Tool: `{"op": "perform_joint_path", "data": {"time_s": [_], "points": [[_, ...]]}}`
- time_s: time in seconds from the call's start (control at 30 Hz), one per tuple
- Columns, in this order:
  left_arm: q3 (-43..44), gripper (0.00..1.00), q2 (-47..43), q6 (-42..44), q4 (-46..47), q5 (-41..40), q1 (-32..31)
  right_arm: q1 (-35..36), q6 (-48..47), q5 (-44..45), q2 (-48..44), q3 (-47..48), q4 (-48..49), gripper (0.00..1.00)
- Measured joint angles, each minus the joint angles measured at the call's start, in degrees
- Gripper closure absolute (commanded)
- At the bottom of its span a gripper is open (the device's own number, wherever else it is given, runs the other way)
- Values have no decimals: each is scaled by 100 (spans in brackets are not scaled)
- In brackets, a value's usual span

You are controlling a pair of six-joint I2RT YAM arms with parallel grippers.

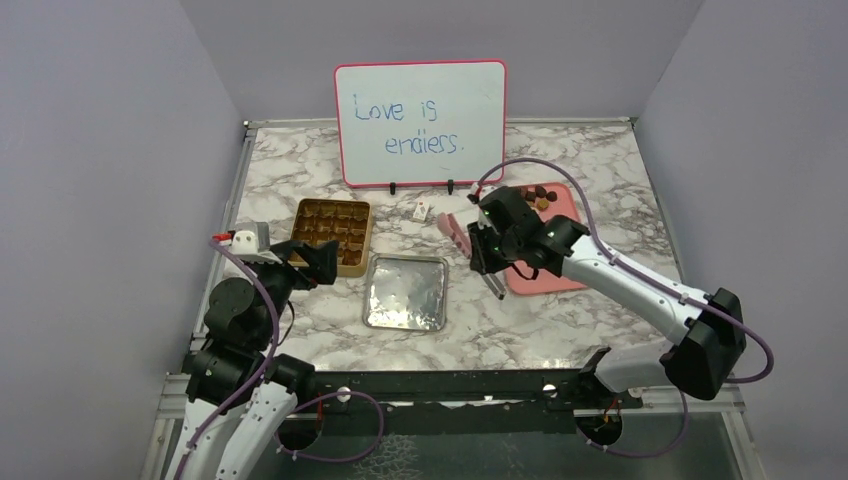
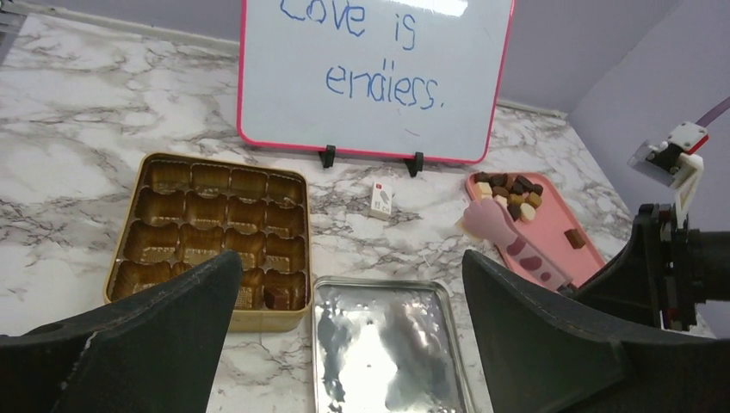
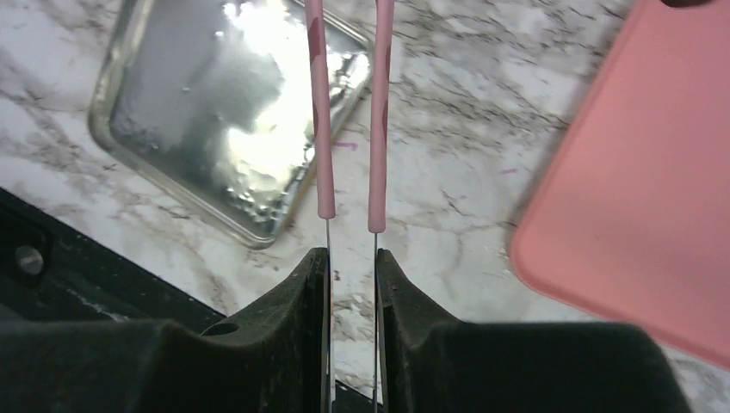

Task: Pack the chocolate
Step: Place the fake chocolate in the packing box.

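The chocolate lies heaped at the far end of the pink tray, right of centre in the top view, with one piece apart on the tray. It is well apart from the gold tin at centre left. The tin's cells look almost all empty, though a near corner cell seems to hold something dark.

The right pincer is clamped on the thin metal shanks of the pink tongs. This grip probably suits pieces too small for its own fingers. The two tong arms stand slightly apart. Their paw-shaped tips point away from the heap, and I cannot tell whether they carry a piece.

The left pincer hangs with its jaws wide apart and empty, well above the table near the tin, likely waiting clear of the filling. The silver lid lies just beside the tin, leaving the cells open.
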Motion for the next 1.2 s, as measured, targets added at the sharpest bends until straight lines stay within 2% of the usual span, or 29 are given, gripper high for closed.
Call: {"op": "perform_joint_path", "data": {"time_s": [0.3, 0.6, 0.83, 1.2], "points": [[590, 1, -28, 133, -50, -505, 0, 1231, 380, 48, 929, 787, 509, 74], [1480, 1, 7, 234, -186, -846, 0, 2127, 437, 170, 2319, 2031, 739, 73], [1528, 1, 9, 286, -216, -994, 0, 2376, 358, 216, 3217, 2852, 721, 72], [1241, 1, -7, 289, -382, -1023, 0, 2378, 240, 256, 3740, 3329, 669, 68]]}}
